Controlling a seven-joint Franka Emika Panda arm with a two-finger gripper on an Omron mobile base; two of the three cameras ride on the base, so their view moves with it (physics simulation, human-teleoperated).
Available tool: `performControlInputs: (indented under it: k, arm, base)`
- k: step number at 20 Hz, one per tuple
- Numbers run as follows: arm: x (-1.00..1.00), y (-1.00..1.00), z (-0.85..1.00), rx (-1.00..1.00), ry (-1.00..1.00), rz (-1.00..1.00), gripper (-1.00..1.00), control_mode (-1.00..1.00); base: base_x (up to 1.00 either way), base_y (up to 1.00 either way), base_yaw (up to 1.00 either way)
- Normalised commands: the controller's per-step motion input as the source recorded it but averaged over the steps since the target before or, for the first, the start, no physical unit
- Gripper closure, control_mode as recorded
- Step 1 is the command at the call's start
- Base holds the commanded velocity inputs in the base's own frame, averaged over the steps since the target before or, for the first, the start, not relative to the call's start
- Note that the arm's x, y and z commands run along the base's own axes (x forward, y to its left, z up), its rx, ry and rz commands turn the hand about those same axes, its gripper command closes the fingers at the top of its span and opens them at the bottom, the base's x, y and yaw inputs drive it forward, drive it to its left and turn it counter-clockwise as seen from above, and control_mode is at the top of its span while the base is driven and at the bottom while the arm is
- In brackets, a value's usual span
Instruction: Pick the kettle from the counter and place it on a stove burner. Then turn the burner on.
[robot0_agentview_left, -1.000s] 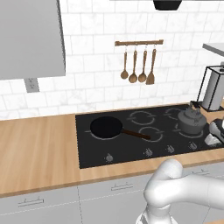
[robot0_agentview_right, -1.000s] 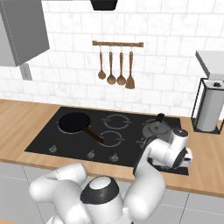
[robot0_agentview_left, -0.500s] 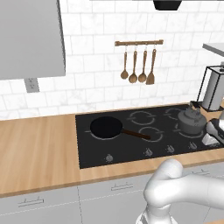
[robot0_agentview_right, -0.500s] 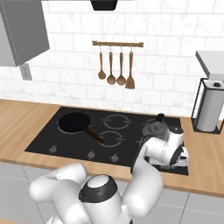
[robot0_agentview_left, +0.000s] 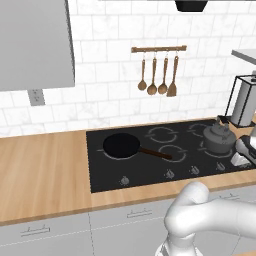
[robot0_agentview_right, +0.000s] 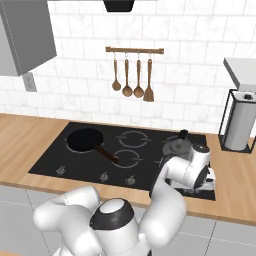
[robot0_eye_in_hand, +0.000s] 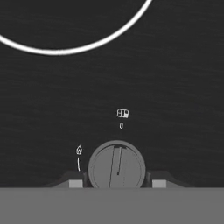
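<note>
1. Clamping the end effector (robot0_eye_in_hand: 117, 183) on a small round silver knob (robot0_eye_in_hand: 117, 166), one dark fingertip (robot0_eye_in_hand: 75, 181) pressed at each flank, jaws narrowed onto the dial.
2. Sitting already on the far-right stove burner: the kettle (robot0_agentview_left: 218, 138), squat, dark grey metal, arched black-sleeved handle, off the wooden bench (robot0_agentview_left: 45, 170).
3. Judging the step as the turn-on, with the placing looking done.
4. Keeping the wrist centred over the dial's axis, rotating smoothly toward the little flame mark (robot0_eye_in_hand: 79, 150) and away from the zero mark printed above.
5. Guarding against slip: smooth brushed metal, shallow disc, little for the pads to bite on, so holding firm squeeze during the twist.
6. Noting the black glass cooktop (robot0_agentview_left: 105, 175), glossy, finely streaked, a pale ring (robot0_eye_in_hand: 57, 50) curving across the top of the hand view.
7. Resting on the left burner: a black frying pan (robot0_agentview_left: 121, 145), handle pointing right.
</note>
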Motion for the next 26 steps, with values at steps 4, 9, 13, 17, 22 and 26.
performControlInputs:
  k: [4,9,13,17,22,26]
  arm:
    - [0.0,0.0,-0.43,0.0,0.01,0.24,1.0,-1.0]
    - [0.0,0.0,-0.47,0.0,0.0,0.27,1.0,-1.0]
    - [0.06,0.12,-0.46,0.0,0.0,0.28,1.0,-1.0]
    - [0.04,0.28,-0.5,0.0,0.0,0.26,1.0,-1.0]
    - [0.0,0.28,-0.55,0.0,0.0,0.27,1.0,-1.0]
    - [0.0,0.21,-0.37,0.0,0.0,0.21,1.0,-1.0]
  base:
    - [0.0,0.0,0.0]
    - [0.0,0.0,0.0]
    - [0.0,0.0,0.0]
    - [0.0,0.0,0.0]
    - [0.0,0.0,0.0]
    - [0.0,0.0,0.0]
